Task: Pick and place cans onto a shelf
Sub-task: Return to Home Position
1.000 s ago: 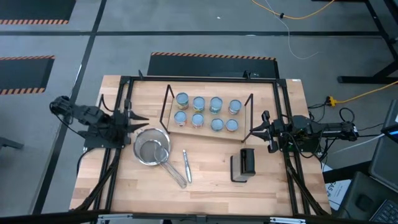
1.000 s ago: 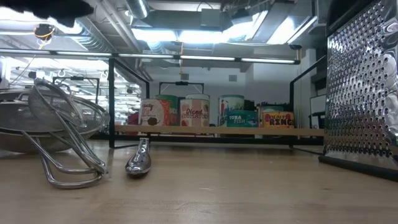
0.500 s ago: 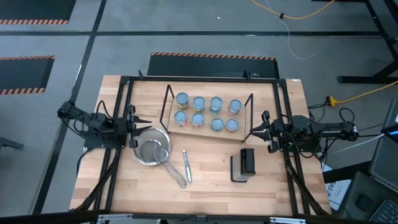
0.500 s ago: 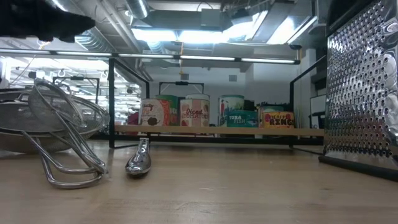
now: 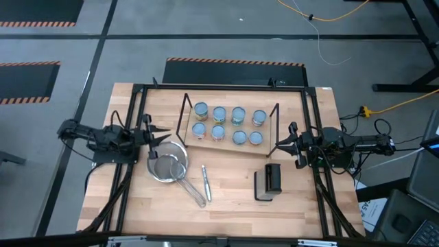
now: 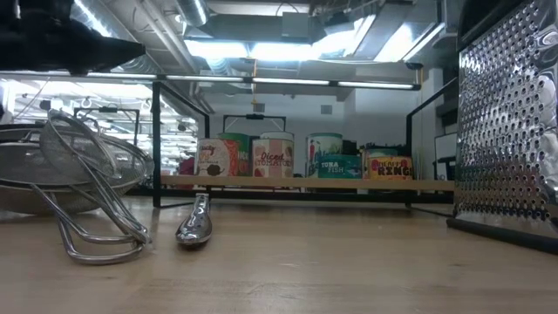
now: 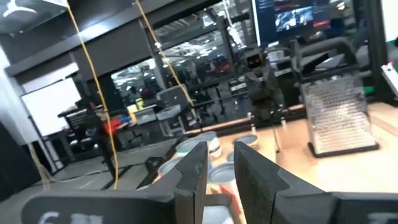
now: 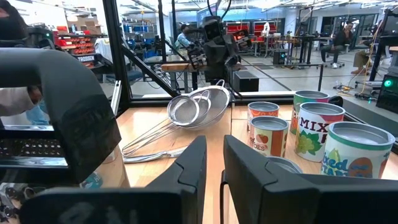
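Several cans (image 5: 219,114) stand upright in two rows on the shelf (image 5: 209,140), a light board with black wire ends at the table's far middle; the low view shows their labels (image 6: 273,157) on the board (image 6: 305,183). My left gripper (image 5: 167,134) hangs part open at the table's left, above the strainer's far rim and left of the shelf; its fingers (image 7: 217,165) hold nothing. My right gripper (image 5: 278,145) waits part open at the table's right, just off the shelf's right end, with cans (image 8: 311,134) close ahead of its fingers (image 8: 214,162).
A metal mesh strainer (image 5: 168,165) lies near left of the shelf, its handle pointing to the near edge. Beside it lies a small metal utensil (image 5: 206,182). A silver box grater (image 5: 269,182) with black trim stands near right. Black frame rails run along both table sides.
My left gripper has sunk toward the table over the strainer's far rim, and its arm has folded lower at the left edge. It has tipped closer to level. The cans, the strainer and my right arm have kept still.
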Available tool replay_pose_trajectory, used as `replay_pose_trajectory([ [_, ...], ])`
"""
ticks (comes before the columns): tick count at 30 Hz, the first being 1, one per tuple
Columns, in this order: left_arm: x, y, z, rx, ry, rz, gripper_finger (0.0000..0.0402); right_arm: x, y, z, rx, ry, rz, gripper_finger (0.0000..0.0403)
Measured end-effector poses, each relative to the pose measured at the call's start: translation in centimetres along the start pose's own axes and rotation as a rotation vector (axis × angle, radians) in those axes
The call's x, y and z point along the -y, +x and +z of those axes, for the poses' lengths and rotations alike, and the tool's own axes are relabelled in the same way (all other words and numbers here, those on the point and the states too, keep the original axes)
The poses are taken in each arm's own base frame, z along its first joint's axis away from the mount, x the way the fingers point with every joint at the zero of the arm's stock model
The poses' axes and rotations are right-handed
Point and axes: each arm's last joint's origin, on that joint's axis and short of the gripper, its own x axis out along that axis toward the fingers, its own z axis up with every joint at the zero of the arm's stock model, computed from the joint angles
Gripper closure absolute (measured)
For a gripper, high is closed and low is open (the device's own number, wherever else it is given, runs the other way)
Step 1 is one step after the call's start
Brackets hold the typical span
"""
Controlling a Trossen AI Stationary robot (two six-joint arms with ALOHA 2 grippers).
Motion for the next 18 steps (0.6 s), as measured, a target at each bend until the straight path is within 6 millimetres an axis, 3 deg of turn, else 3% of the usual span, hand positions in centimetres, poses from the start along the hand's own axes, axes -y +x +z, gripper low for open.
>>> replay_pose_trajectory([
  [18, -1.1, 0.4, -2.0, -0.153, -0.131, 0.05, 0.033, 0.0, 0.0, 0.0, 0.002, 0.0, 0.0, 0.0341],
])
